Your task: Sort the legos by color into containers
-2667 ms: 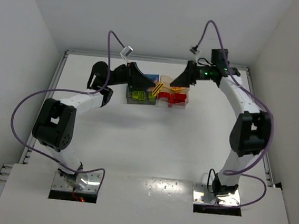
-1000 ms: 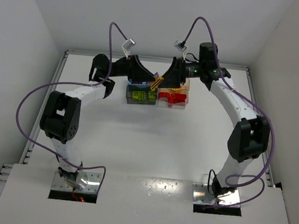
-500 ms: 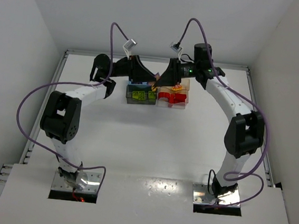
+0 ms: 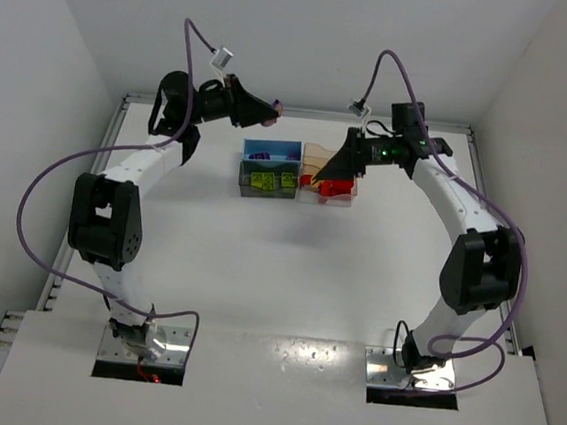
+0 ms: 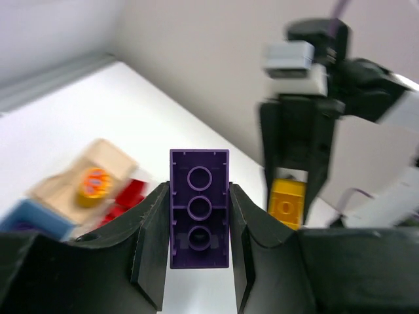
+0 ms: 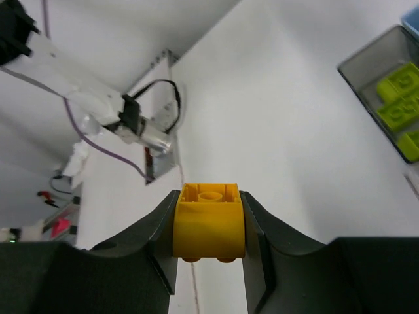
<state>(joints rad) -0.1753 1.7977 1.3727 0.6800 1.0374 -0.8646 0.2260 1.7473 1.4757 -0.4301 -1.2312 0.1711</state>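
Near the middle of the tabletop [image 4: 208, 266], the left end effector [image 4: 265, 110] has swung up and away from the bins, where half a second ago it met the other one tip to tip. Its jaws are clamped on a purple brick [image 5: 200, 216], hollow underside towards the wrist camera, carried high and well apart from every container.

Moving on, the blue bin [image 4: 287, 151] at the back already holds something purple. In front of it, the dark grey bin [image 4: 267, 196] holds lime green bricks [image 6: 399, 98]. Beside these are the peach bin [image 4: 314, 155] and the clear bin [image 4: 330, 203], the latter with red bricks [image 4: 338, 188]. What the peach bin holds is too blurred to tell.

Further right, the right end effector [image 4: 325, 174] has also drawn back. It now hangs high over the seam between the peach and clear bins, its jaws gripping a yellow brick [image 6: 209, 222].

What changed is the split. The two colours were held together between the arms and are now apart, one in each grip. That clump looks ready to sort. The purple brick probably belongs in the blue bin. The yellow most likely goes in the peach bin, since the others already hold purple, green and red.
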